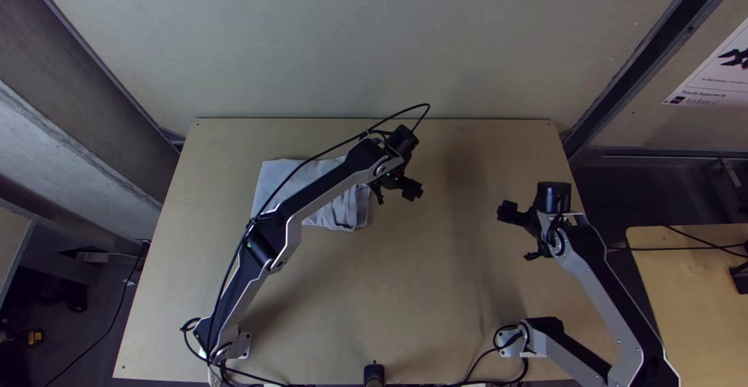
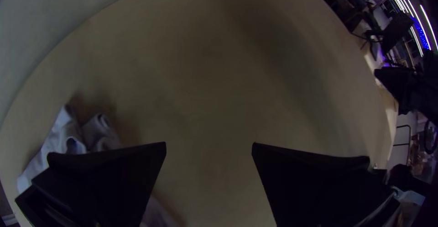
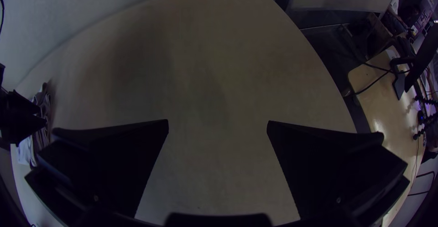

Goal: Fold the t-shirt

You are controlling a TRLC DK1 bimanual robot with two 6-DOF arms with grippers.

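In the top view I see the t-shirt (image 1: 347, 209) folded in layers on the table's (image 1: 436, 301) far left, partly under my left arm (image 1: 331, 188); my left gripper (image 1: 396, 194) is just right of it; my right gripper (image 1: 517, 235) is over the right side; in the left wrist view, the left gripper's (image 2: 209, 144) 2 fingers stand wide apart; in the right wrist view, the right gripper (image 3: 217, 121) is open too.

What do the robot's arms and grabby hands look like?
The left arm and right arm are silvery-white and black, with chunky black joints. A thin black cable loops along the left one. The left gripper and right gripper each have two wide, flat, black fingers.
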